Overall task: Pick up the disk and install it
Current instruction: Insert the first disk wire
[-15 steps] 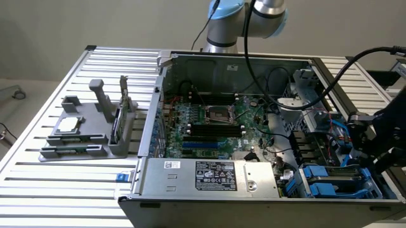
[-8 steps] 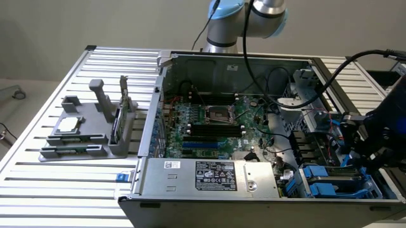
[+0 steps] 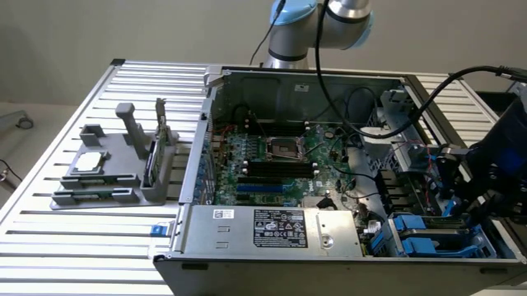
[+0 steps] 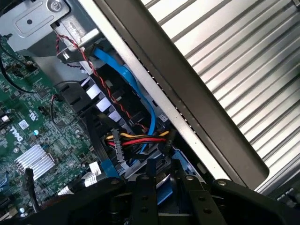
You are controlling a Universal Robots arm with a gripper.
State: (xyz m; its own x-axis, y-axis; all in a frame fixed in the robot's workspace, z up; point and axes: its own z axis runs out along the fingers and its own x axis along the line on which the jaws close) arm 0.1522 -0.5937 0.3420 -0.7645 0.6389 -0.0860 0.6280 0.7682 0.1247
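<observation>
My gripper (image 4: 164, 177) hangs over the drive-bay corner of the open computer case (image 3: 204, 154), at the exterior view's right (image 3: 461, 200). Its two black fingers (image 4: 151, 183) stand a short way apart, with nothing between them. Below and beside them are blue carriers (image 3: 420, 237) in the bay.
A blue data cable (image 4: 136, 89) and a red-yellow-black power plug (image 4: 138, 139) run just ahead of the fingers. The motherboard (image 3: 280, 160) fills the case floor, and the power supply (image 3: 272, 228) is at the front. A grey parts stand (image 3: 107, 179) sits on the slatted table at the exterior view's left.
</observation>
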